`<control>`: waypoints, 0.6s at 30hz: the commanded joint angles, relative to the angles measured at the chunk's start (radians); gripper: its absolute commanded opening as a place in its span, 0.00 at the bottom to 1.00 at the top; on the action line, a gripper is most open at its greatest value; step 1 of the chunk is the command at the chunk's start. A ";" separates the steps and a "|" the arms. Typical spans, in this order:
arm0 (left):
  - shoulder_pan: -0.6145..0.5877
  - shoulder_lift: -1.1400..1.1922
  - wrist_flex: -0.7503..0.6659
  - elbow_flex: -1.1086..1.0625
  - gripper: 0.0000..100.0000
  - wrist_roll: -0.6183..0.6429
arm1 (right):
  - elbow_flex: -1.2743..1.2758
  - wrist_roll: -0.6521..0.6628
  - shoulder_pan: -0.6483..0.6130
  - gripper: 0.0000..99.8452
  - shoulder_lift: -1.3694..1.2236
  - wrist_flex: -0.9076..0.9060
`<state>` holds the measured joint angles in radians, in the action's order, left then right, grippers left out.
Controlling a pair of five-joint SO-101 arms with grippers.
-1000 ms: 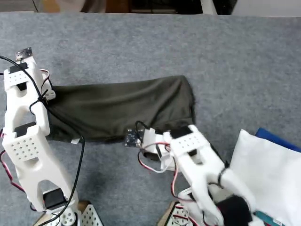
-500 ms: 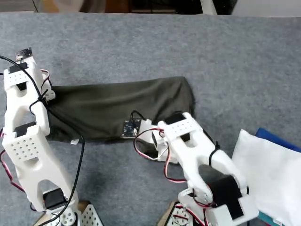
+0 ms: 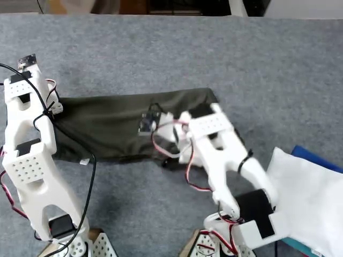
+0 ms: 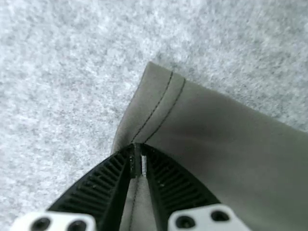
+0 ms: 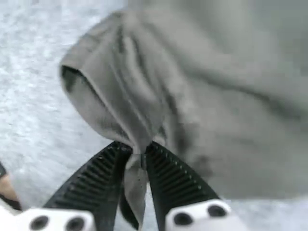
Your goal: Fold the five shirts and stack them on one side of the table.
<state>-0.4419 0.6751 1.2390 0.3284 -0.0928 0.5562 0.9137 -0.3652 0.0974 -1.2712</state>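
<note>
The grey table (image 3: 268, 64) takes the whole scene. On it lies the olive shirt (image 3: 107, 126), spread as a long band from the left side to the middle of the table, with its right end rounded and a little bunched. At the near right edge there is a white folded cloth (image 3: 311, 198), well apart from the olive shirt, and a blue item (image 3: 308, 155) shows from under its far side.

The left arm (image 3: 29, 160) stands along the left side and goes to the left end of the shirt. The right arm (image 3: 225, 160) leans from the near side over the right part of the shirt.

The left gripper (image 4: 138, 161) has its fingers pressed together on the stitched hem at the shirt's left corner – only a thin line of cloth is between them. The right gripper (image 5: 138, 154) is also clamped on the shirt – it pinches a gathered fold, and the cloth around this fold makes wrinkles and a small loop.
</note>
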 commanded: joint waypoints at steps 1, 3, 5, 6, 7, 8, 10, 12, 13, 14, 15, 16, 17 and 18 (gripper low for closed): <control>-0.026 0.002 0.003 0.012 0.02 0.000 | -0.200 0.049 0.053 0.00 -0.039 -0.064; -0.026 0.002 0.003 0.012 0.02 0.000 | -0.303 0.072 0.071 0.00 -0.107 -0.091; -0.025 0.002 0.002 0.012 0.02 0.000 | -0.414 0.089 0.082 0.00 -0.193 -0.115; -0.025 0.002 0.002 0.012 0.02 0.000 | -0.470 0.095 0.085 0.00 -0.237 -0.126; -0.025 0.002 0.002 0.012 0.02 0.000 | -0.529 0.101 0.085 0.00 -0.278 -0.140; -0.025 0.002 0.002 0.012 0.02 0.000 | -0.587 0.107 0.084 0.00 -0.320 -0.152; -0.025 0.002 0.002 0.014 0.02 0.000 | -0.710 0.115 0.081 0.00 -0.397 -0.186; -0.025 0.002 0.002 0.014 0.02 0.000 | -0.832 0.115 0.070 0.00 -0.467 -0.221; -0.025 0.002 0.002 0.014 0.02 0.000 | -0.889 0.118 0.064 0.00 -0.503 -0.241; -0.025 0.002 0.002 0.014 0.02 0.000 | -0.943 0.130 0.059 0.00 -0.535 -0.259; -0.025 0.002 0.002 0.014 0.02 0.000 | -0.993 0.140 0.053 0.00 -0.567 -0.278; -0.025 0.004 0.002 0.014 0.02 0.000 | -1.043 0.143 0.042 0.01 -0.595 -0.292; -0.025 0.004 0.002 0.014 0.02 0.000 | -1.086 0.143 0.036 0.01 -0.624 -0.307; -0.025 0.004 0.002 0.014 0.02 0.000 | -1.127 0.143 0.030 0.01 -0.647 -0.324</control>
<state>-0.4419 0.6751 1.2390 0.3299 -0.0928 -0.4135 1.0457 -0.3069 -0.5056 -1.5520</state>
